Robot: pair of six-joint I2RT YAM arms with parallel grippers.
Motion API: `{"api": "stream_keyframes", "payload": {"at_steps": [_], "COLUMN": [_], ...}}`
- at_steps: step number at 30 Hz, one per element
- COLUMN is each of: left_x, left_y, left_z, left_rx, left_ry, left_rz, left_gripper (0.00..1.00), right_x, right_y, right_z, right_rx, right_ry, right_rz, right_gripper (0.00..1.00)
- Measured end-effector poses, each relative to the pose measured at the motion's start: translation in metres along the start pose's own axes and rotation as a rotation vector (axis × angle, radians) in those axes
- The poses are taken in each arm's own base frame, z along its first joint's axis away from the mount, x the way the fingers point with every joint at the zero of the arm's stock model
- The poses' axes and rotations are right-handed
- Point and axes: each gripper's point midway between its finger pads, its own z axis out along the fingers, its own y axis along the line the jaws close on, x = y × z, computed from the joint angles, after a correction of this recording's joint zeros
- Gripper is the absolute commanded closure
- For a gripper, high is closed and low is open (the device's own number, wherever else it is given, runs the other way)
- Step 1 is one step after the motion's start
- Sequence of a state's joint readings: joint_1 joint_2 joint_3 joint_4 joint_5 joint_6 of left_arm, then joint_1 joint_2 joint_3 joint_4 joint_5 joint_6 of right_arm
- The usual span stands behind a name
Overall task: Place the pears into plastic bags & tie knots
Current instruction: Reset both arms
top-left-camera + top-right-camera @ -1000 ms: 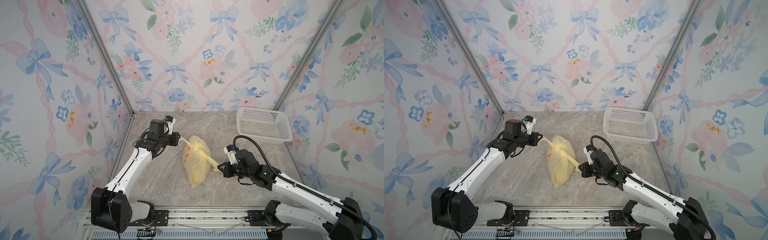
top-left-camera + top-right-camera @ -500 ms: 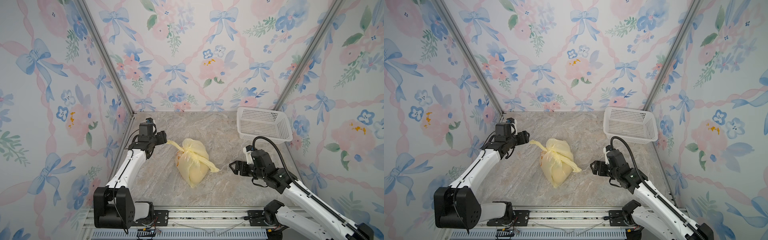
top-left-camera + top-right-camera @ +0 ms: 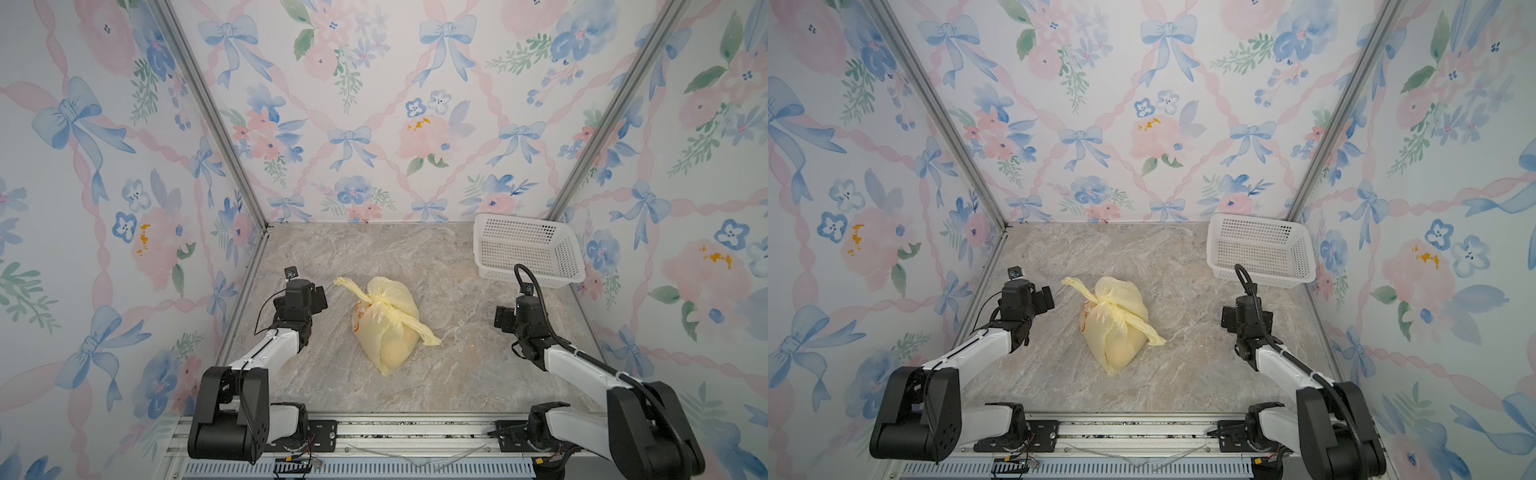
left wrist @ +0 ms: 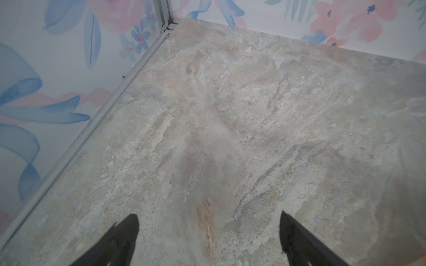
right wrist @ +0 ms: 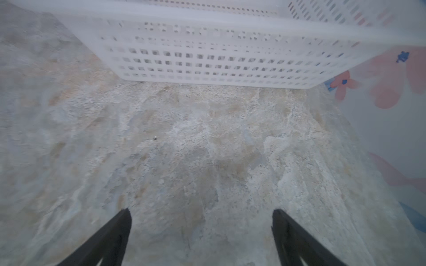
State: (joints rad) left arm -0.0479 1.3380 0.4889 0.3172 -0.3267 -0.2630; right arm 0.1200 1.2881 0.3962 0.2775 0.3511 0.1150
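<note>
The left pincer [image 4: 208, 221] is spread wide over bare table [image 4: 230, 115], with nothing between its fingers. The right pincer [image 5: 200, 216] is likewise spread and empty, and the white basket [image 5: 207, 57] stands just ahead of it. In both top views the plastic bag [image 3: 386, 328] [image 3: 1115, 328] lies on the table between the 2 pincers, apart from each and nearer the left one. Its knot [image 3: 371, 300] is tied, with 2 loose ends sticking out. The pears are hidden inside the bag; only a rounded bulge shows.
</note>
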Motion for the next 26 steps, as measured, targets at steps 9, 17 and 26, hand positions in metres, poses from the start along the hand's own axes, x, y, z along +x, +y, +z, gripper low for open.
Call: {"api": "stream_keyframes", "payload": {"at_steps": [9,17,26], "left_x": [0.004,0.001,-0.009], "left_y": [-0.014,-0.033,-0.037], "left_z": [0.005,0.003,-0.001], "left_rx": [0.096,0.214,0.237], "left_ry": [-0.196,-0.282,-0.327], "left_rz": [0.084,0.135,0.143], "left_gripper": [0.02,0.02,0.02], "right_x": [-0.033,-0.052,-0.053], "right_y": [0.006,0.014,0.022], "right_z": [0.033,0.028,0.027], "right_rx": [-0.061,-0.087,-0.132], "right_ry": [-0.213,-0.28,-0.285], "right_rz": [0.051,0.032,0.002], "right_gripper": [0.04,0.04,0.04]}}
